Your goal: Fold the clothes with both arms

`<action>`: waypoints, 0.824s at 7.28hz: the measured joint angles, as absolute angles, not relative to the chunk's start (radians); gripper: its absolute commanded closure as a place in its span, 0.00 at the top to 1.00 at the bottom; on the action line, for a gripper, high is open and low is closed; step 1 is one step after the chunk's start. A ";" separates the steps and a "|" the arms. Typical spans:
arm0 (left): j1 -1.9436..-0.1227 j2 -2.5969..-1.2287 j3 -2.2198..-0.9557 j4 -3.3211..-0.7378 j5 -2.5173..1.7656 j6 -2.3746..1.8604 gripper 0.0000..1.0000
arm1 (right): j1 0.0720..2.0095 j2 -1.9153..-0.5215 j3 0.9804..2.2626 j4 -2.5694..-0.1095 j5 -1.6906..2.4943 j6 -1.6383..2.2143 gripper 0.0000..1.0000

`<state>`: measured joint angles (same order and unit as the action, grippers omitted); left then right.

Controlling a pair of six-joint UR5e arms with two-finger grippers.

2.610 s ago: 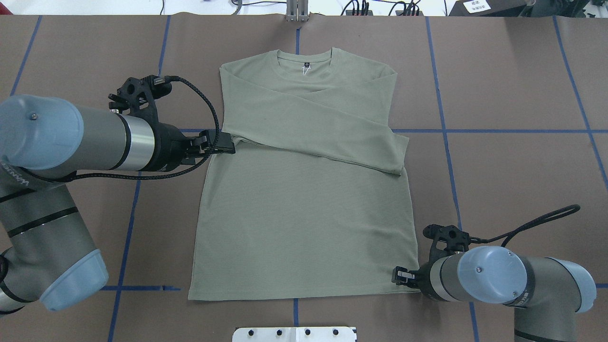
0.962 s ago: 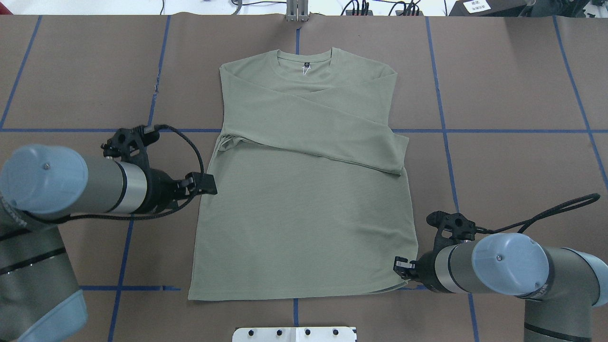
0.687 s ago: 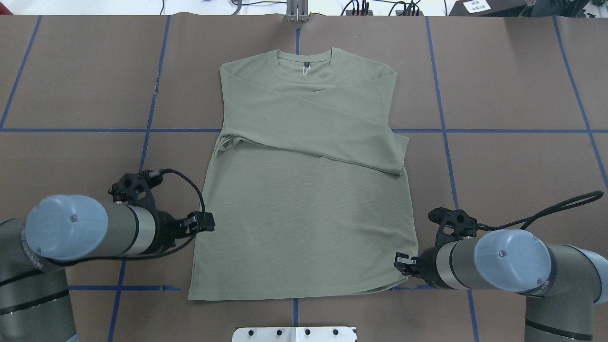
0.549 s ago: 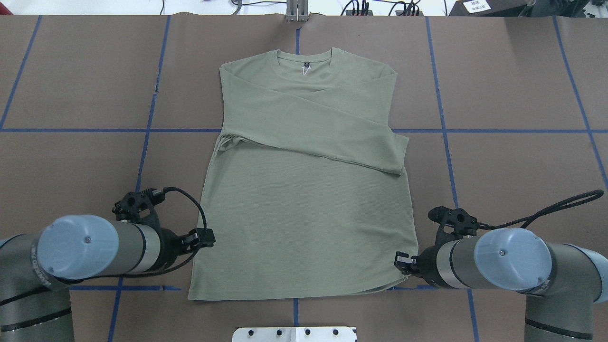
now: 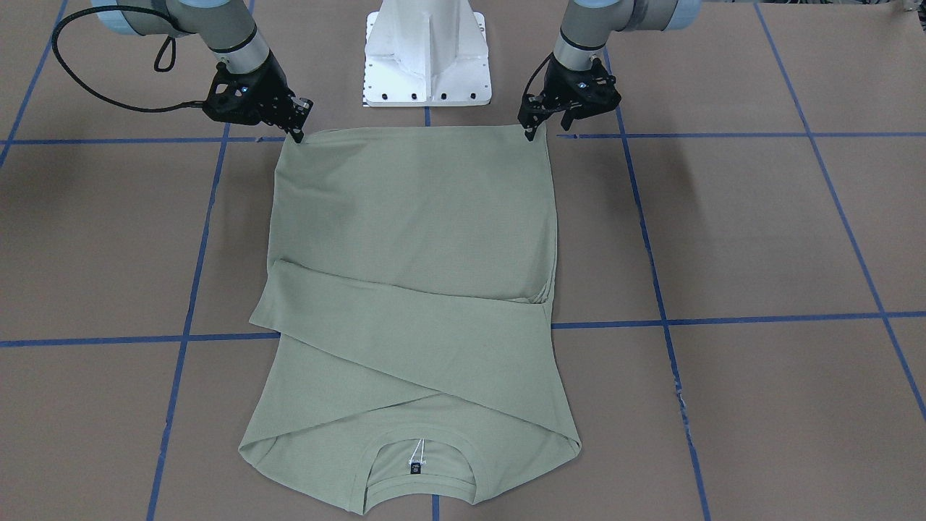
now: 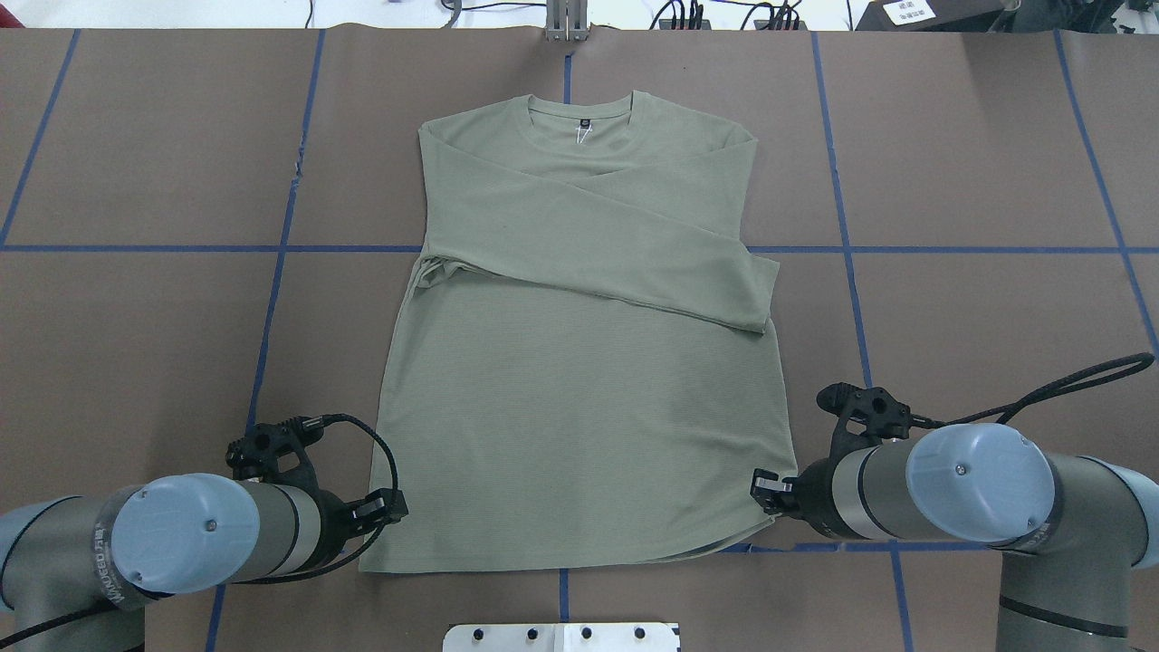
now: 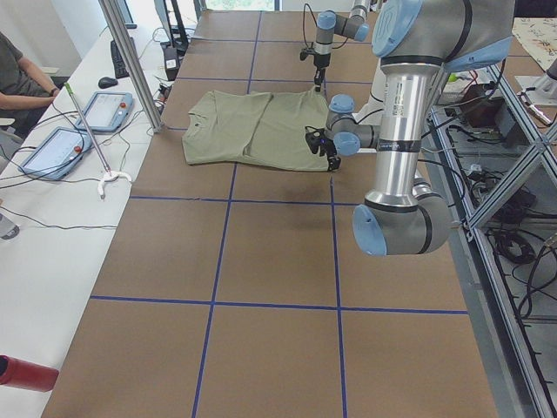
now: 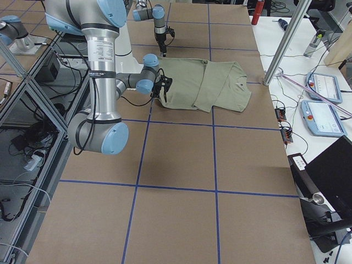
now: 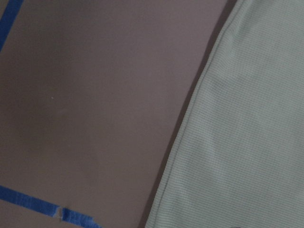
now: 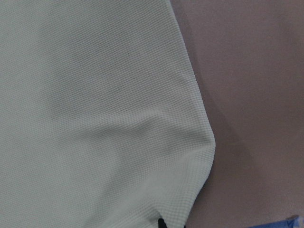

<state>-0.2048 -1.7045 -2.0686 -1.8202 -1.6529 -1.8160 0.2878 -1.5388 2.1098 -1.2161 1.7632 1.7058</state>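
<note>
On table (image 6: pixel 951 163), shirt (image 6: pixel 579 362) flat, long axis running from pedestal (image 5: pixel 427 51), neck farthest.

My left arm (image 6: pixel 72 570) and right arm (image 6: pixel 1077 507) are grey tubes with silver bands (image 6: pixel 306 528) and round pale-blue caps (image 6: pixel 980 480), each cap with one small screw (image 6: pixel 210 523). Black braided cables (image 6: pixel 385 453) loop off my wrists. My left gripper (image 6: pixel 391 507) and right gripper (image 6: pixel 761 484) are black. Unreadable lettering (image 6: pixel 102 566) rings my left arm. My base (image 5: pixel 427 51) is white.
</note>
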 measured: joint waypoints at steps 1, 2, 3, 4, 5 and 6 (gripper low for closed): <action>-0.192 -1.705 -2.060 -1.820 -1.651 -1.819 0.83 | 0.290 -1.539 2.109 -1.216 1.764 1.706 0.00; -0.181 -1.709 -2.050 -1.819 -1.651 -1.821 0.83 | 0.291 -1.540 2.109 -1.216 1.764 1.706 0.00; -0.175 -1.712 -2.038 -1.819 -1.650 -1.822 0.78 | 0.292 -1.541 2.109 -1.216 1.764 1.706 0.00; -0.172 -1.714 -2.029 -1.818 -1.650 -1.822 0.69 | 0.294 -1.542 2.109 -1.216 1.764 1.706 0.00; -0.172 -1.716 -2.024 -1.818 -1.648 -1.823 0.59 | 0.297 -1.542 2.110 -1.216 1.769 1.706 0.00; -0.172 -1.717 -2.023 -1.818 -1.647 -1.823 0.55 | 0.304 -1.542 2.110 -1.215 1.779 1.706 0.00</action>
<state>-0.1719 -1.7166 -2.0233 -1.8179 -1.6475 -1.8234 0.3039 -1.5418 2.1102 -1.2154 1.7790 1.7058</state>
